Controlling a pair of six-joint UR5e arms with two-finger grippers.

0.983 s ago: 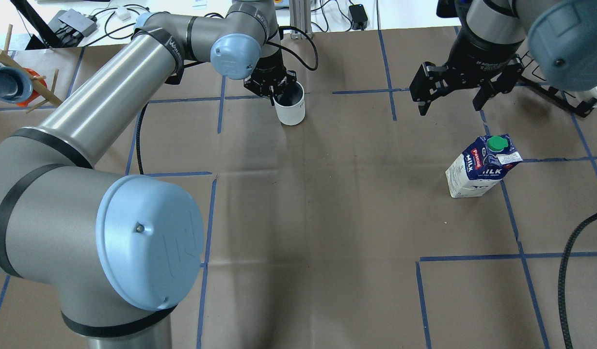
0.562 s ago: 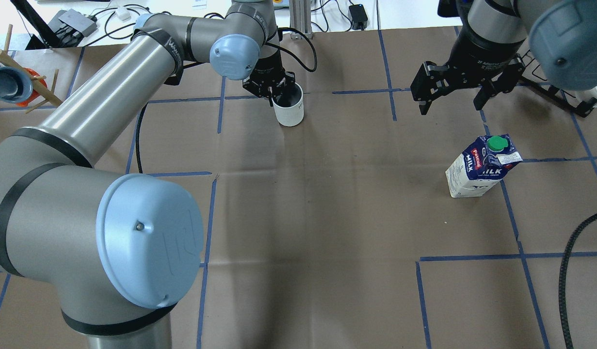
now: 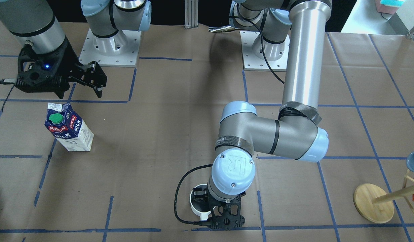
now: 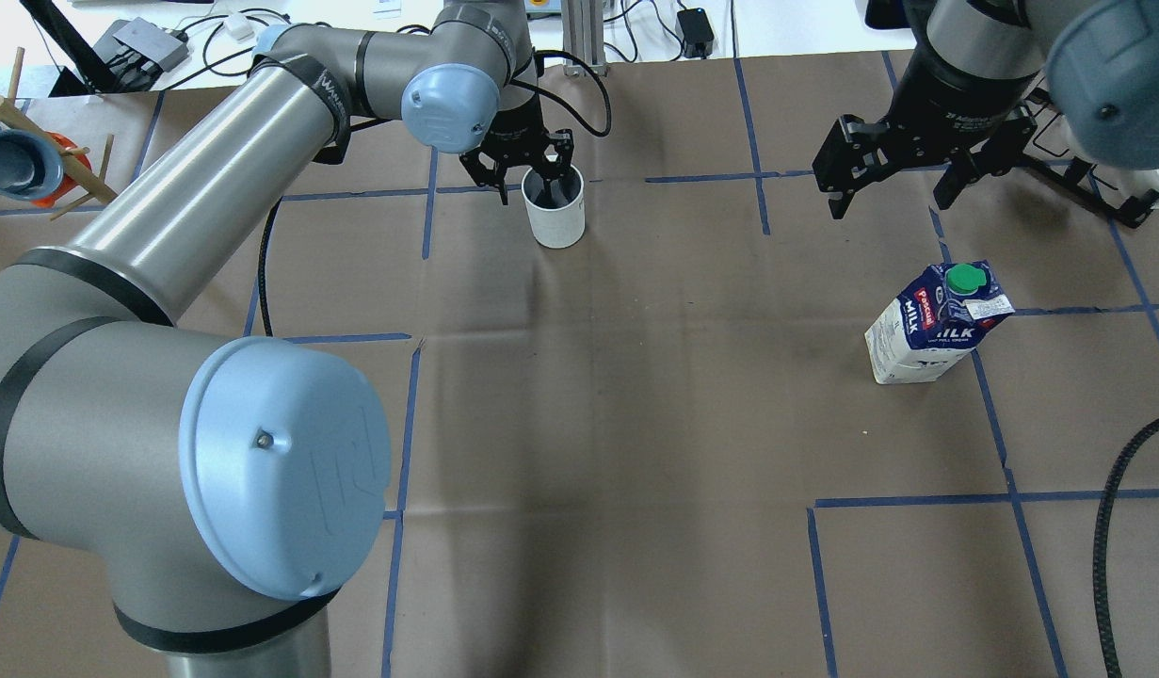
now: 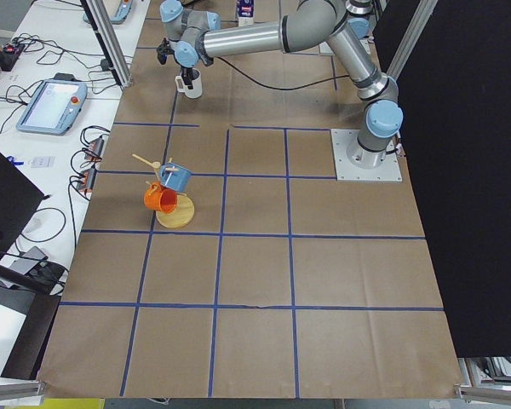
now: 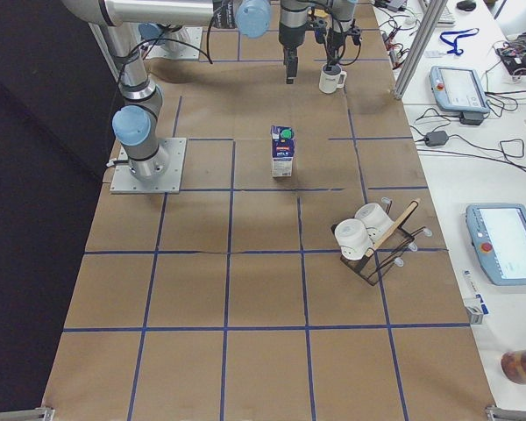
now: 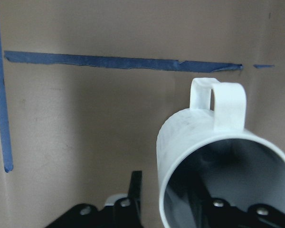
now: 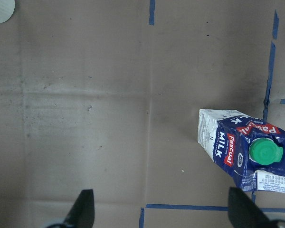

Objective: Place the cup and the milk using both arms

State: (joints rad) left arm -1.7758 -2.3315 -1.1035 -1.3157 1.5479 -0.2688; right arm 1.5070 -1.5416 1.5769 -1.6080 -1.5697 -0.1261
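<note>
1. White ceramic mug (image 4: 558, 212) with grey inside and a side handle. I see it upright on the brown paper-covered desk (image 4: 635, 424), in the far left-centre square of the blue tape grid, just beside a tape line. On the left wrist feed the handle points to the top of the picture.

2. Left arm's black two-finger tool (image 4: 530, 184). It sits low over the mug rim with its jaws spread. The wrist feed shows one of its fingers (image 7: 134, 190) outside the mug wall with a gap to it. The other reaches down inside the mug. I count no pinch on the wall.

3. Tall blue-and-white milk carton (image 4: 927, 325) with a round green cap and a red "Pascual" band. It stands upright on the desk's right half, beside a tape line and well apart from the mug. Nothing touches it.

4. Right arm's black tool (image 4: 890, 205), blue light on. It hangs above the desk with its jaws spread wide and holds nothing. On its wrist feed the carton lies off to one side, not between the fingertips.

5. Wooden peg stand (image 3: 373, 203) with a round base. It carries a blue cup and an orange one, at the desk's left end.

6. Black wire rack (image 6: 373, 241) with two white mugs, at the desk's right end.
</note>
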